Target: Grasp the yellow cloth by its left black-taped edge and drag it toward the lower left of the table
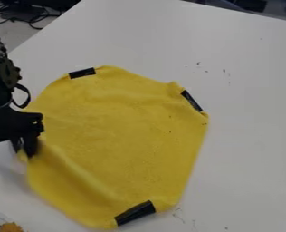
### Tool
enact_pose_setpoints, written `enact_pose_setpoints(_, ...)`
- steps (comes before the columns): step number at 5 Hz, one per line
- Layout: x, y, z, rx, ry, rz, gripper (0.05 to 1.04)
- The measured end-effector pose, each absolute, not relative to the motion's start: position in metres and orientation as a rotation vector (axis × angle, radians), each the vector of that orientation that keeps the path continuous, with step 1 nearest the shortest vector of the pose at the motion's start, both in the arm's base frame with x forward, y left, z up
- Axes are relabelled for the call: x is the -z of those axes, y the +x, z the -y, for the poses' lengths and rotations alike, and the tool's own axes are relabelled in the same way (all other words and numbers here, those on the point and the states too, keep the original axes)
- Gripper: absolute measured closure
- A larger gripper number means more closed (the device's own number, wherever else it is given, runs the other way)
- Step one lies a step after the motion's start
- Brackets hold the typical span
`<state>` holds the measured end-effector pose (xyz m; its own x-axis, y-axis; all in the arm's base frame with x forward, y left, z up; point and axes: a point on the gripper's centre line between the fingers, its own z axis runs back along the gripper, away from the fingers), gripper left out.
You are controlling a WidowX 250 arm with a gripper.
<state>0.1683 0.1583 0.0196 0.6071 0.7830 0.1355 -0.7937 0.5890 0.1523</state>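
One small orange thing lies off the near left side of the yellow cloth. The cloth is spread on the white table, with a black strip across its near edge. At the cloth's left edge, the black end effector points down, closed on a bit of the fabric, and a raised fold runs from there toward the near strip. A second strip marks the cloth's far right edge, a third its far left. Dark cables lie well beyond the cloth.
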Motion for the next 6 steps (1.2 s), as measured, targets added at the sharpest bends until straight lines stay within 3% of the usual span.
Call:
enact_pose_setpoints(1, -0.045, 0.168, -0.165, -0.887, 0.256, 0.059, 0.077)
enact_pose_setpoints(2, -0.064, 0.159, -0.165, -0.813, 0.249, 0.023, 0.083)
enact_pose_setpoints(4, -0.092, 0.153, -0.156, -0.492, 0.092, 0.117, 0.083)
enact_pose_setpoints(5, -0.096, 0.156, -0.14, -0.324, 0.038, 0.22, 0.083)
enact_pose_setpoints(6, -0.093, 0.158, -0.119, -0.295, 0.031, 0.197, 0.083)
